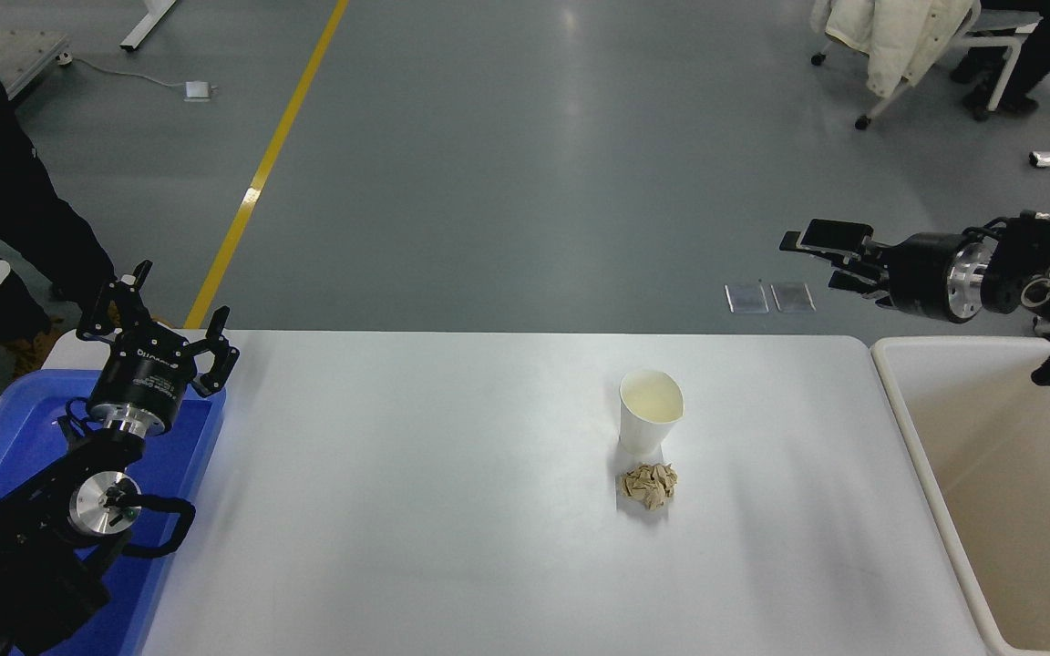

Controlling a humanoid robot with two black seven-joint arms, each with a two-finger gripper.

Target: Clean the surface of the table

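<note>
Right gripper (821,255) is hanging high beyond the table (416,510), fingers apart, gripping nothing. Paper cup (651,412) and crumpled paper (649,484) are sitting mid-table, almost touching. Risk: reaching for either could be knocking the light cup over. Left gripper (160,323) is parked over the blue tray (5,428), fingers apart.
</note>
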